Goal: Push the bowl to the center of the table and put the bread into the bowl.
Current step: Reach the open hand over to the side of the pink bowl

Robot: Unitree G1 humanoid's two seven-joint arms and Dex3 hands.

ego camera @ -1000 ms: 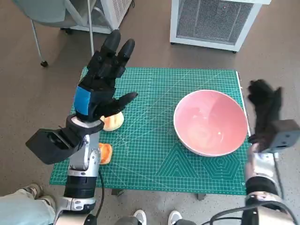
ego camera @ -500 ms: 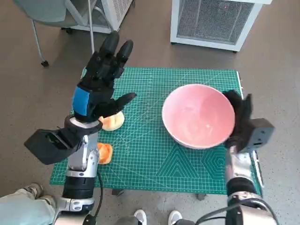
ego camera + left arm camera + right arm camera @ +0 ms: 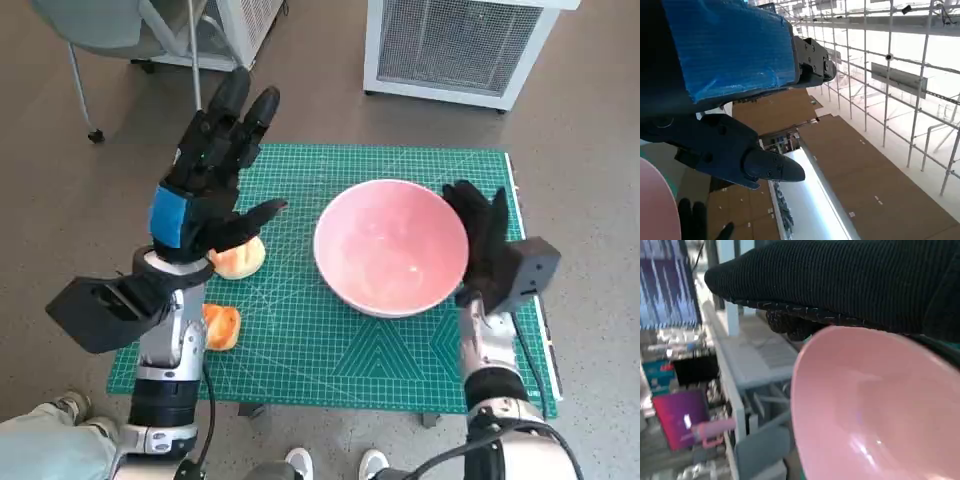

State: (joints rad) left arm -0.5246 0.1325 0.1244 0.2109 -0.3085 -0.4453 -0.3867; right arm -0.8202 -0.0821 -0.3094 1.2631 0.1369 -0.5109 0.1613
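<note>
Right hand (image 3: 480, 240), fingers apart, has pushed the bowl (image 3: 390, 260) left toward the worktop's centre — left hand (image 3: 205, 190) hovers spread, empty, above the bread (image 3: 240, 260).

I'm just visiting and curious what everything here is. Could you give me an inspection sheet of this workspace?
Surface: green cutting mat covering a small table.
Job's things: pink bowl, nothing in it, near the mat's middle; two bread pieces on the mat beside the left arm.
Clutter: nothing seen.
Robot hands: left robot hand raised above the bread, fingers spread, holding nothing; right robot hand flat against the bowl's side.
Cables: black cables along both forearms.
Surroundings: white grilled unit, chair legs, a person's shoes.
</note>
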